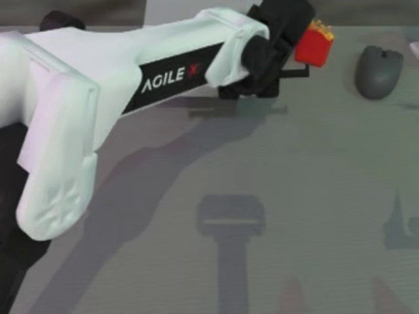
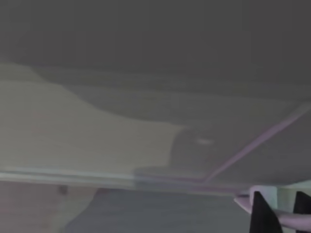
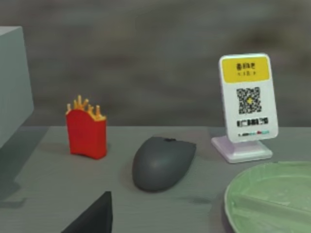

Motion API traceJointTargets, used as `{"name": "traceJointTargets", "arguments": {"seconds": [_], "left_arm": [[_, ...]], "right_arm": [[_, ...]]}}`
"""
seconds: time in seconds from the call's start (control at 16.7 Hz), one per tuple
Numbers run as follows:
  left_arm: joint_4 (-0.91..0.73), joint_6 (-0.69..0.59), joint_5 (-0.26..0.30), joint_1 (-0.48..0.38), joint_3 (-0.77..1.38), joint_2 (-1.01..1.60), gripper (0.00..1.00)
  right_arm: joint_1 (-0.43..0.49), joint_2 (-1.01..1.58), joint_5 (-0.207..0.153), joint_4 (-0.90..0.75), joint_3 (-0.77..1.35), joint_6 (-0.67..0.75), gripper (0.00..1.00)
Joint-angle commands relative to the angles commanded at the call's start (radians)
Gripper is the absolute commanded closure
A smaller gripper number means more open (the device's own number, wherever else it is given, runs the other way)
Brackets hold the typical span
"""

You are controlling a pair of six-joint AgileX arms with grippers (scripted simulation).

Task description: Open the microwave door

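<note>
White left arm (image 1: 98,98) fills the top view, stretched to the counter's (image 1: 294,196) far edge; whether its pincer is wide or narrow cannot be told. Microwave (image 3: 12,82) stands left of a fries carton (image 3: 87,131), grey mouse (image 3: 163,162) and QR stand (image 3: 247,104).

From above, the left arm (image 1: 118,98) covers the microwave only partly, and its gripper's fingers cannot be made out. The right wrist view cuts the microwave (image 3: 12,82) down to one grey corner and crops the green plate (image 3: 272,199). The left wrist view shows grey surfaces and the gripper's black fingers at a pale handle.
</note>
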Motion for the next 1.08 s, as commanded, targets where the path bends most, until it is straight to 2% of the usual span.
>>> {"name": "traceJointTargets", "arguments": {"seconds": [1.08], "left_arm": [[0.014,-0.008,-0.004,0.001,-0.020,-0.015,1.00]], "right_arm": [[0.000,0.000,0.000,0.000,0.000,0.000,0.00]]}}
